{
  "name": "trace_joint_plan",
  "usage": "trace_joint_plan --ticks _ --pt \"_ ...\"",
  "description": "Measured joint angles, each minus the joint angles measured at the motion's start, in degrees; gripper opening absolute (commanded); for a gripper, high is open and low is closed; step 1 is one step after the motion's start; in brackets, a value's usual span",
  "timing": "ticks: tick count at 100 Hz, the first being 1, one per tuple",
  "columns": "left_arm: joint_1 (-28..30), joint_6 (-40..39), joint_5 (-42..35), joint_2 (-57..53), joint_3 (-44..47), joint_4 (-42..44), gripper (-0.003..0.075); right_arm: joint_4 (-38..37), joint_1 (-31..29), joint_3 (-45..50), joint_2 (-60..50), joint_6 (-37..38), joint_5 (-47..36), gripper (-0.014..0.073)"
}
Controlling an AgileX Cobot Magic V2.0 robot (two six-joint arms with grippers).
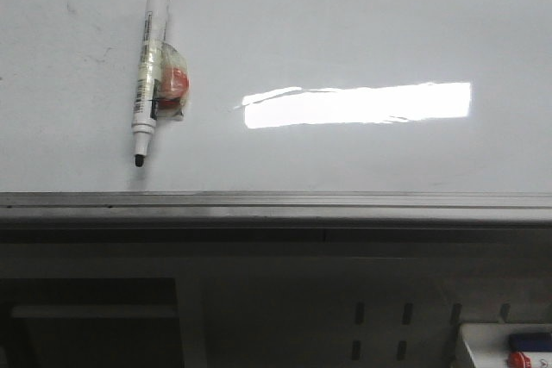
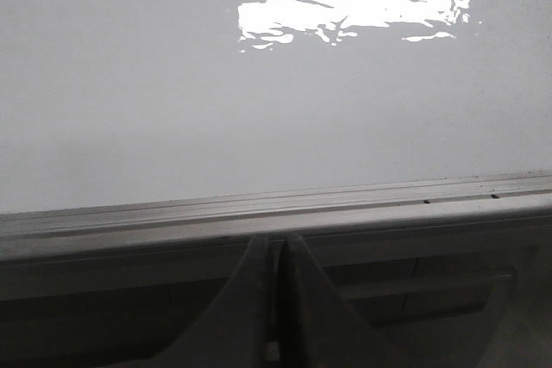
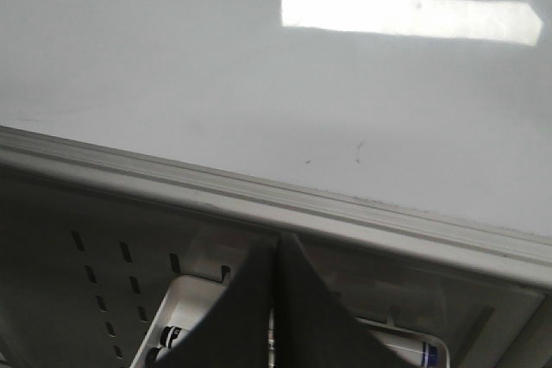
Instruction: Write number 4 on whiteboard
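The whiteboard point(image 1: 345, 32) lies flat and glossy, with a grey metal edge rail point(image 1: 276, 200) along its near side, and it carries no number 4 — I see no drawn stroke on it in any of the three views. There are only faint smudges and a bright rectangular light glare point(image 1: 358, 103), which is a reflection, not writing. So, as I judge it, the task has not begun: nothing is written and all strokes of the digit are left to do.

A marker point(image 1: 148, 71) lies on the board at the left side of the front view, with its black tip pointing toward the rail and the cap off. Some tape holds a small red object point(image 1: 174, 84) against its barrel; I cannot tell what this object is. No pincer touches the marker.

The left pincer point(image 2: 274, 299) is closed with nothing between its fingers, and it hangs below the rail, just off the board. The right pincer point(image 3: 276, 299) is also closed and empty, in a similar place near the rail. Under it is a white tray point(image 3: 185, 299) with what seems to be spare markers.

What remains, I think — open one pincer, take the marker, then draw the 4.
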Motion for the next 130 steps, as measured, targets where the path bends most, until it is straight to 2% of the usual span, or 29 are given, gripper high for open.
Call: trace_joint_plan --ticks 101,117,122,130 --pt "0.0 0.0 0.0 0.0 0.0 -0.39 -0.002 -0.12 0.0 0.0 0.0 0.0 -0.76 -0.0064" --pt "0.0 0.0 -0.92 0.0 0.0 -7.83 -0.002 -0.34 0.0 0.0 0.0 0.0 -6.24 -0.0064" --pt "0.0 0.0 -2.11 0.0 0.0 -14.62 -0.002 -0.34 0.0 0.0 0.0 0.0 -9.16 -0.0064" --pt "0.0 0.0 -4.15 0.0 0.0 -31.1 -0.002 1.76 0.0 0.0 0.0 0.29 -13.9 -0.0064"
